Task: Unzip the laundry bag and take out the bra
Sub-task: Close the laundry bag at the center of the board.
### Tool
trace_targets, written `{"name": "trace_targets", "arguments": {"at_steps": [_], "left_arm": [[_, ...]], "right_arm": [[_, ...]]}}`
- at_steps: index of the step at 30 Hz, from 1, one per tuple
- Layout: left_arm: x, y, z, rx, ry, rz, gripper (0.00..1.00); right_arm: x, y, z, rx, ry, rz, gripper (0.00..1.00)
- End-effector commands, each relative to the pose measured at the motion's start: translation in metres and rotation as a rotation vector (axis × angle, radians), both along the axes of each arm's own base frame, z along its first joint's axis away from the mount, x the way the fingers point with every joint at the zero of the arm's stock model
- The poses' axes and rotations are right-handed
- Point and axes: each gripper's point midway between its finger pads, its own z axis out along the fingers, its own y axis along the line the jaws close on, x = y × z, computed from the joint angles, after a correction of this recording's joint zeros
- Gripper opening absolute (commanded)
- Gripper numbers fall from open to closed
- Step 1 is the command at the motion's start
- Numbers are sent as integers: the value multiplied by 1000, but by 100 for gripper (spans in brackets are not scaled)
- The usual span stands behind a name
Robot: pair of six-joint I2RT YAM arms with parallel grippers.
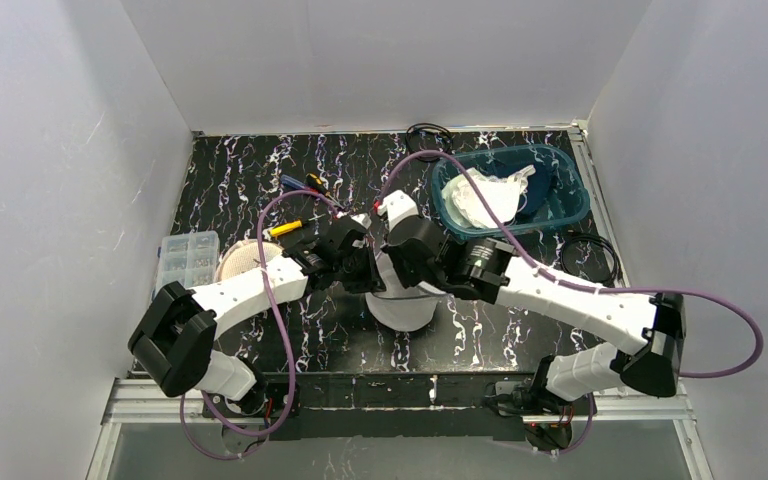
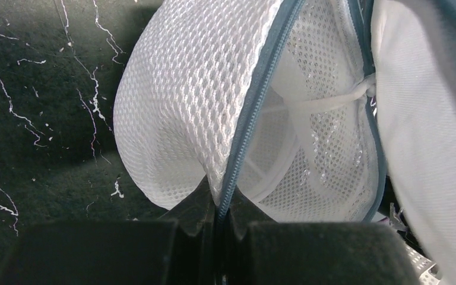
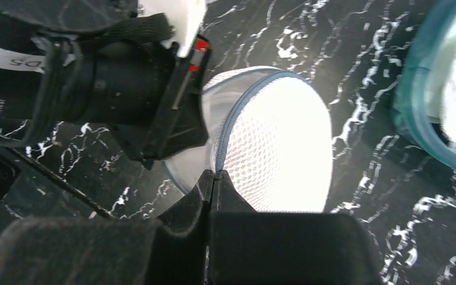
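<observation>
Right now both arms meet over the laundry bag (image 1: 405,308), which stands on the dark marbled surface (image 1: 240,170) in the middle of the top view, between the two wrists. The left gripper (image 2: 219,205) has its jaws pressed together on the grey-blue zip (image 2: 255,107) at the bag's rim. The right gripper (image 3: 215,178) pinches the same zip edge from the other side, jaws likewise tight on it.

The zip looks partly parted in the left wrist view. Through the gap a white strap-like band shows, which I take to be part of the bra (image 2: 329,102), so it sits inside the bag.

Several things could go wrong from this hold:

- **Slipping:** both pinches sit on thin tape and mesh, so a sharp pull apart could slide the fabric out of one pair of jaws.
- **Lifting:** the bag is light and unanchored, so an uneven pull may tip or drag it rather than open it wider.
- **Snagging:** the band lies just beside the zip teeth and may catch there when the garment is drawn out.
- **Collision:** the wrists are very near each other, so a wide swing by either arm risks a knock.
- **Reach:** the blue bin (image 1: 558,185) stands near the right arm and could be nudged.
</observation>
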Motion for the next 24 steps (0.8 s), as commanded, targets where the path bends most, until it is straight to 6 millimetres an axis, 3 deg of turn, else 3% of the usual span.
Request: {"name": "trace_targets", "arguments": {"at_steps": [1, 3, 7, 10, 14, 19, 24], "left_arm": [[-9, 10, 0, 29, -3, -18, 0], [-12, 15, -1, 42, -2, -15, 5], [-20, 29, -1, 67, -11, -7, 40], [-25, 42, 5, 90, -31, 7, 57], [-34, 63, 13, 136, -54, 24, 64], [-40, 84, 21, 161, -103, 71, 66], [-45, 96, 25, 142, -126, 124, 67]], "right_arm": [[-5, 39, -9, 124, 32, 49, 1], [-6, 43, -23, 129, 51, 50, 1], [-4, 41, -43, 120, 44, 31, 1], [-2, 38, -53, 118, 31, 15, 1], [-1, 43, -59, 131, 29, 18, 1], [-9, 62, -68, 157, 79, 66, 2], [-18, 74, -78, 183, 134, 96, 28]]}}
